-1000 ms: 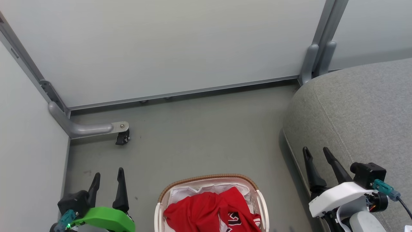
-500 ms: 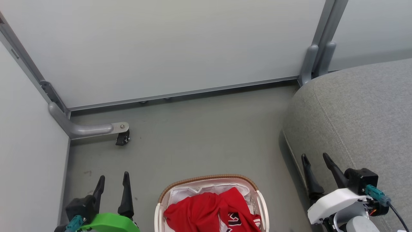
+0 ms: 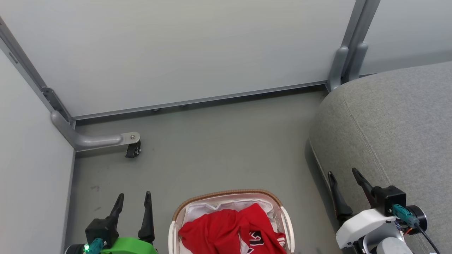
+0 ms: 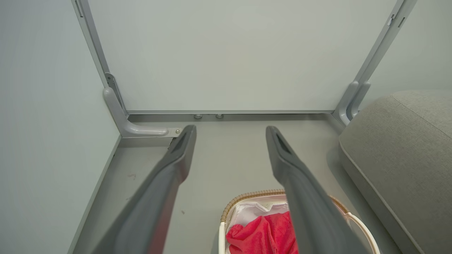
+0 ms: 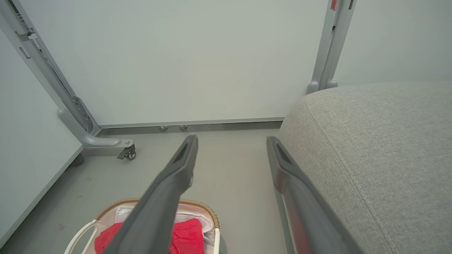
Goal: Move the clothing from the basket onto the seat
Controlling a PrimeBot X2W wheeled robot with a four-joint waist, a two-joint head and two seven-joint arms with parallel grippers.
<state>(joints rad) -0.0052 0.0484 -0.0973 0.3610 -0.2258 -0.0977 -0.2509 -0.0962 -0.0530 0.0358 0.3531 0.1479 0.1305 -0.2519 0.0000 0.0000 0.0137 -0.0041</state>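
- The clothing (image 3: 229, 231) lies bunched in the basket (image 3: 226, 194). It is red fabric heaped over a white liner (image 3: 197, 211), with a black-and-white number patch showing on its near right side.
- The basket stands on the grey floor (image 3: 219, 141) at the bottom middle of the head view. Its near part is cut off by the edge of the picture.
- The seat (image 3: 388, 123) is to the right of the basket, a strip of floor between them. No clothing shows on the part of it in view.
- The left fingers (image 3: 147, 215) hang spread and empty, just left of the basket and clear of its rim.
- The right fingers (image 3: 336, 194) are also released and hold nothing. They sit over the seat's rounded front edge, apart from the basket.
- Judged step: the very start. Nothing has been lifted, and both arms are poised either side of the load before the first reach.
- The next move calls for one set of fingers to swing over the basket and come down into the heap. They should pinch a raised fold of red cloth only, leaving the liner behind.
- The lift must then go high enough for the hanging fabric to clear the rim and the seat's edge before it is carried right.
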